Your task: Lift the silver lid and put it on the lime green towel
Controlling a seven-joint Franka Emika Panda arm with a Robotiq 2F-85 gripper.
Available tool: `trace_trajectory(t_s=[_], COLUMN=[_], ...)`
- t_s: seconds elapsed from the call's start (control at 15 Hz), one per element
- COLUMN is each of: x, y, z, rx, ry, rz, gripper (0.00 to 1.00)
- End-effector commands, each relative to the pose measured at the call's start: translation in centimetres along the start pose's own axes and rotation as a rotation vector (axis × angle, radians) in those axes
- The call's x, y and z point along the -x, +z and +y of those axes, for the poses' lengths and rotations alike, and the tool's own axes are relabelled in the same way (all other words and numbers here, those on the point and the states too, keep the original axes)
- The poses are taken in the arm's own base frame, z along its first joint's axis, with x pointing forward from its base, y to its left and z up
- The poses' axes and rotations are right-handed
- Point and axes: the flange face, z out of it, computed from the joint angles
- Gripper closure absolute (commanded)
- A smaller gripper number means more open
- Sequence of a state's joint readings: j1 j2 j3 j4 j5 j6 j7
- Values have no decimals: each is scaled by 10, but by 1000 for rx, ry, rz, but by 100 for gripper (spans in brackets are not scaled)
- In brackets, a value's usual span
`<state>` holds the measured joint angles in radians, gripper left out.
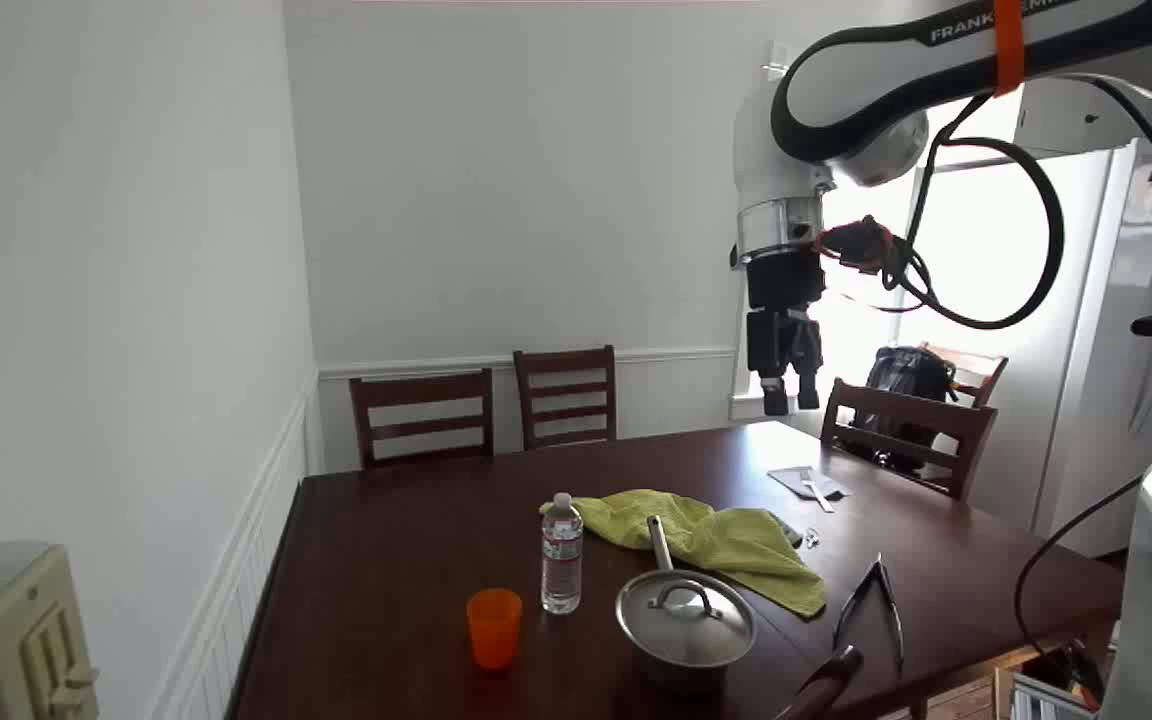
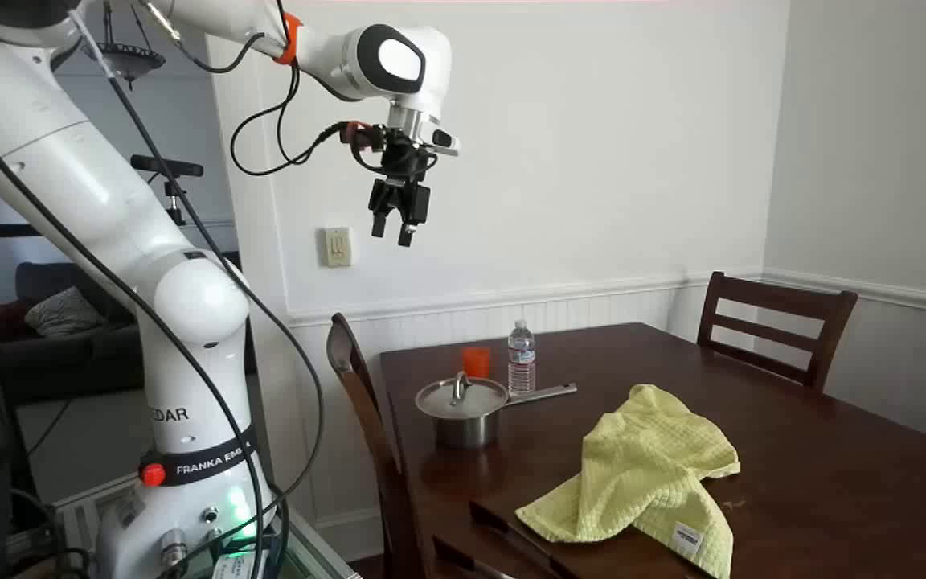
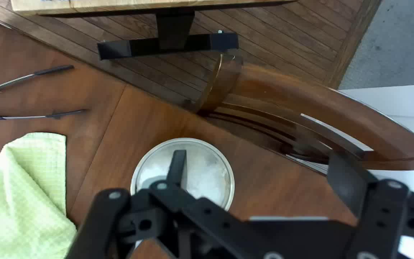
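The silver lid (image 1: 684, 640) with a loop handle sits on a silver pot (image 1: 678, 675) on the dark table. The lid also shows in an exterior view (image 2: 485, 400) and in the wrist view (image 3: 208, 172), partly hidden by a finger. The lime green towel (image 1: 726, 545) lies crumpled beside the pot; it also shows in an exterior view (image 2: 648, 466) and in the wrist view (image 3: 23, 194). My gripper (image 1: 792, 395) hangs high above the table, pointing down, open and empty. It also shows in an exterior view (image 2: 392, 233) and in the wrist view (image 3: 261, 169).
A water bottle (image 1: 562, 560) and an orange cup (image 1: 494, 630) stand near the pot. The pot's long handle (image 2: 543, 392) points toward the bottle side. Black-tipped tongs (image 1: 876, 605) lie near the towel. A chair back (image 2: 358, 378) rises at the table edge by the pot.
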<state>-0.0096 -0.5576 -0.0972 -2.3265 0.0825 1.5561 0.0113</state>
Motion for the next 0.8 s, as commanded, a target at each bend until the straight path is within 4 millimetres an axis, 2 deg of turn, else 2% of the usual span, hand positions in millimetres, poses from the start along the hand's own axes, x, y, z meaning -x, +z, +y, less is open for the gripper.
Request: trace_trajectory(t_s=[0.0,0.4,0.47,0.53,0.73], x=[0,0,1,-7,-41], y=[-1,-1,-5,-6,24], z=[0,0,-1,2,21], rx=[0,0,26,69,148], ry=[0,0,28,56,92], rz=[-1,0,41,65,44], gripper=[0,0,0,0,0])
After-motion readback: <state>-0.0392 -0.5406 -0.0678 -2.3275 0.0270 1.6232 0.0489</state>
